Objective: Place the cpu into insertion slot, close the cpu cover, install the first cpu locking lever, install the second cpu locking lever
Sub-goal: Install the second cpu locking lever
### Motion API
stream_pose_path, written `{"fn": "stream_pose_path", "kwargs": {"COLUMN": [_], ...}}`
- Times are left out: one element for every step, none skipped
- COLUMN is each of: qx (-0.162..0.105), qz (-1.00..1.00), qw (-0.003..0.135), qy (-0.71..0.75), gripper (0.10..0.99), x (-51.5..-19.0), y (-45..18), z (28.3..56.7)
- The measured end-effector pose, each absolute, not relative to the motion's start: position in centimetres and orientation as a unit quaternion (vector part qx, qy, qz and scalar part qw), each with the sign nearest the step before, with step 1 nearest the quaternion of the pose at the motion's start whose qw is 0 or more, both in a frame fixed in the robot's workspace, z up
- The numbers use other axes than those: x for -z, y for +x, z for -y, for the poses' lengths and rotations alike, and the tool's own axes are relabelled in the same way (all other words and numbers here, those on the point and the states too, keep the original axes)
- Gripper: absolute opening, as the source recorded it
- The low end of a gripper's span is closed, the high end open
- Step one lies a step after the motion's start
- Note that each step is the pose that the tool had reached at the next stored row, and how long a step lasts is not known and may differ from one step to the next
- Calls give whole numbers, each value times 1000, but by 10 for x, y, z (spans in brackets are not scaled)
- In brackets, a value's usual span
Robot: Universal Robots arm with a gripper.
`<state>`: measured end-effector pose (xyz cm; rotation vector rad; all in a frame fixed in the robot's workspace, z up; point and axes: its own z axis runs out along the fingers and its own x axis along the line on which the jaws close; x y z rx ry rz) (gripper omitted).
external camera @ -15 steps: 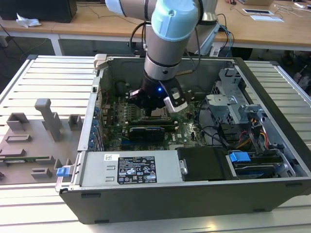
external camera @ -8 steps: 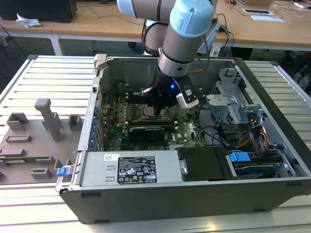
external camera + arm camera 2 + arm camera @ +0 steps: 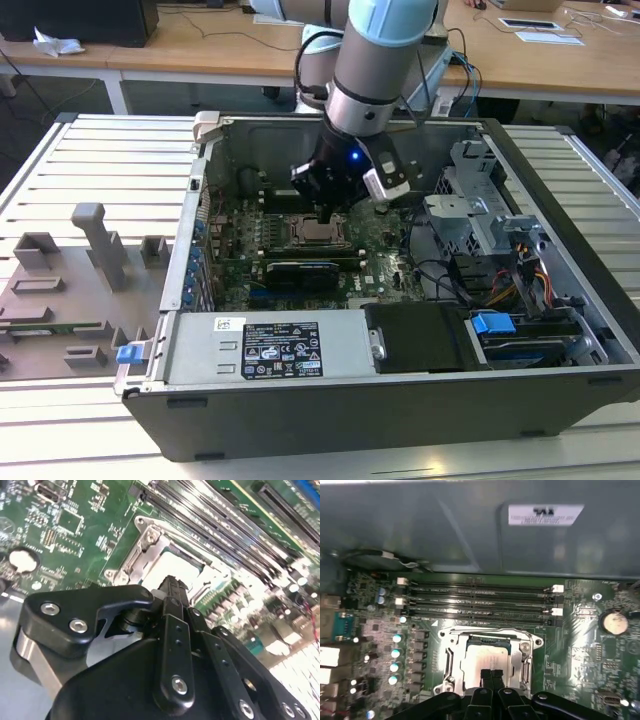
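While the white label (image 3: 281,349) on the grey power supply box carries print too small to make out, the robot arm (image 3: 375,60) reaches straight down into the open computer case (image 3: 400,400) on the slatted surface (image 3: 100,160). Its black pincer (image 3: 491,676) hangs clenched, fingertips pressed together and grasping nothing, just above the cpu (image 3: 482,659). The dull silver chip lies flat in the insertion slot (image 3: 451,662) on the green circuit board (image 3: 570,650). The silvery cpu cover (image 3: 526,647) frames it, lying down around the chip, beside four long black memory slots (image 3: 480,600).
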<state>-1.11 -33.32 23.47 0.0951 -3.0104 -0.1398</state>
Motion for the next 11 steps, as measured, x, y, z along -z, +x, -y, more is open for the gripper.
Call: {"fn": "stream_pose_path", "kwargs": {"qx": [46,46,46,46,46,46,46,46,46,46,46], "qz": [996,996,996,996,996,996,996,996,996,996,996], "qw": [63,63,63,63,63,63,63,63,63,63,63], "qy": [31,31,31,31,31,31,31,31,31,32,32], "gripper": [106,106,106,106,106,106,106,106,106,106,106], "x": [-240,-248,-252,-255,-256,-258,-259,-261,-264,-267,-270], "y": [-11,-11,-11,-11,-11,-11,-11,-11,-11,-11,-11], "z": [333,333,333,333,333,333,333,333,333,333,333]}}
